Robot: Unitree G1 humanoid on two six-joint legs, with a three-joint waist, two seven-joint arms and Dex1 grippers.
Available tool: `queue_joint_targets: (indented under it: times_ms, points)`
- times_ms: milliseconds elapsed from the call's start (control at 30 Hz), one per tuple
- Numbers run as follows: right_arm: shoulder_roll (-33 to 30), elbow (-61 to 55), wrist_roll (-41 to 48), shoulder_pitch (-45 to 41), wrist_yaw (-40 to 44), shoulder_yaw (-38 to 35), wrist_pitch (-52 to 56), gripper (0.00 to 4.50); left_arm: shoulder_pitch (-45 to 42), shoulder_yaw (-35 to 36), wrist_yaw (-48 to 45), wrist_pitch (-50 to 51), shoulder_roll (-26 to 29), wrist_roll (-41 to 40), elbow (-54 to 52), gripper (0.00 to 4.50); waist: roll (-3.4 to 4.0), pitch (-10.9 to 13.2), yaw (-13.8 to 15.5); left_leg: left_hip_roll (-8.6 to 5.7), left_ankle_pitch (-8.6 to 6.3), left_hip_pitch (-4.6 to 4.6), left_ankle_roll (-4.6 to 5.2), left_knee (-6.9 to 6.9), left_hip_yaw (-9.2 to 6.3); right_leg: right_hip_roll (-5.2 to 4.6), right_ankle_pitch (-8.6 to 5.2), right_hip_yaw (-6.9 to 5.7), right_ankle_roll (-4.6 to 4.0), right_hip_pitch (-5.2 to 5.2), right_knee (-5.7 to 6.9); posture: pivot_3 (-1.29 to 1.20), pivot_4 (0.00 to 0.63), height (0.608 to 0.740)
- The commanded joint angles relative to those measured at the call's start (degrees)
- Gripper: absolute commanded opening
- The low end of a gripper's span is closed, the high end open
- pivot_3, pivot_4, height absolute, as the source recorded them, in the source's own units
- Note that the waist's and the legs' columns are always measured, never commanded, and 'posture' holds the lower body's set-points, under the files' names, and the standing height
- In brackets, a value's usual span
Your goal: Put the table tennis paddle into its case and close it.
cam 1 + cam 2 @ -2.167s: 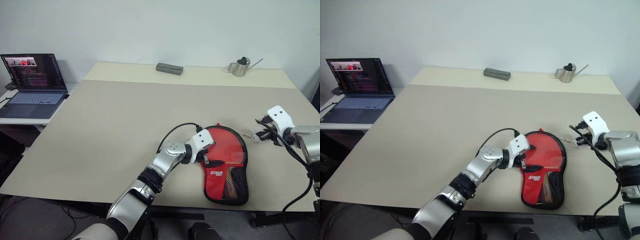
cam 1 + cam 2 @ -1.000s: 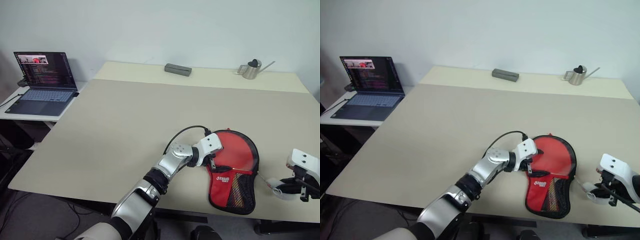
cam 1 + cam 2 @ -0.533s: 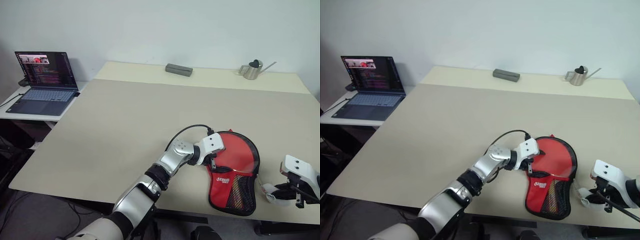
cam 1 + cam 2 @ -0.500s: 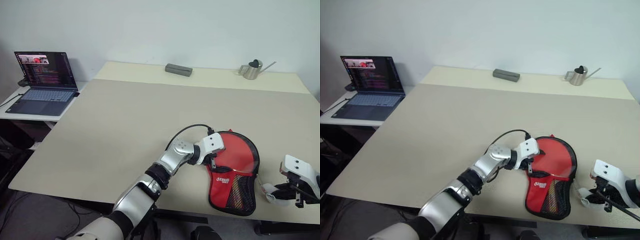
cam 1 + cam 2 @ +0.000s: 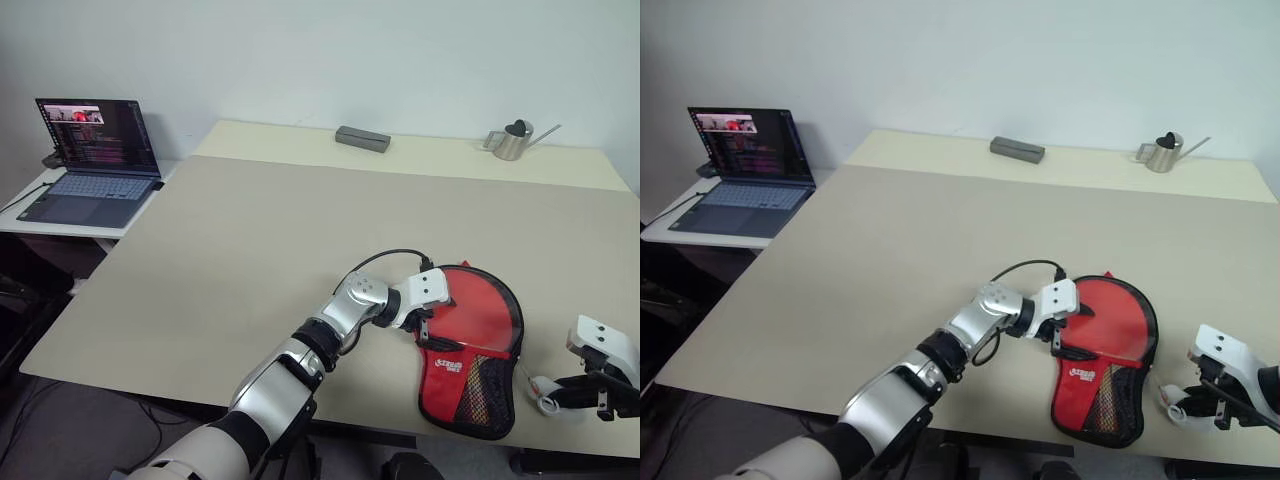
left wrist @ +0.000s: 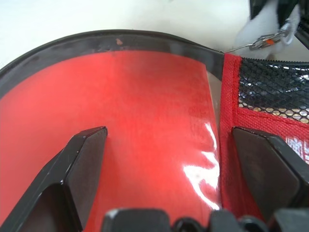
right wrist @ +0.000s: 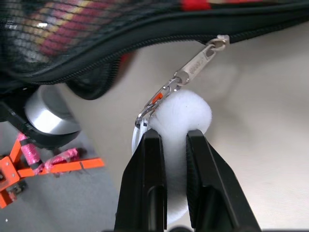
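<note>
Right, paddle (image 6: 145, 121) is already inside the case (image 5: 470, 350) at the worktop (image 5: 250, 250) front edge. Left gripper (image 5: 425, 318) splayed wide, pinning the case. Right gripper (image 7: 175, 145) clamped on the white zipper pull tab (image 7: 186, 113), positioned to drag it shut.

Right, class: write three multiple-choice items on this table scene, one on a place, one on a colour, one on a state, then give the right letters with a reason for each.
1. Where does the metal watering can stand?
A. at the table's far right
B. on the laptop
C. on the case

2. What colour is the case's fabric?
A. blue
B. red
C. green

3. What is the right gripper doing?
A. standing wide open
B. clamping the laptop
C. pinching the white puff clipped to the zip pull

Answers: A, the can stands near the far right edge; B, red fabric with black mesh and edging; C, the right wrist view shows both fingers closed on the puff.
</note>
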Motion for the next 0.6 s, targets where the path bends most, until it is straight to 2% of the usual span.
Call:
queue_joint_targets:
  times_ms: [33, 600]
  points:
    - [0.39, -3.15, 1.40, 3.47, 1.96, -1.67, 1.40, 0.15, 2.13, -4.27, -1.08, 1.13, -2.08, 4.82, 4.34, 4.50, 0.02, -0.02, 0.20, 0.00, -0.01, 0.00, -0.01, 0.01, 0.00, 0.00, -0.01, -0.03, -0.01, 0.02, -0.01, 0.00, 0.150, 0.740]
    - [0.45, -9.67, 0.28, 13.77, 3.63, -4.57, -1.32, 0.13, 1.65, -4.57, 0.99, 1.48, -3.37, 4.61, 4.86, 4.50, 0.05, -0.16, 0.64, -0.01, -0.01, 0.00, -0.04, 0.07, -0.42, -0.14, -0.19, -0.74, -0.15, 0.40, -0.08, 0.00, 0.150, 0.740]
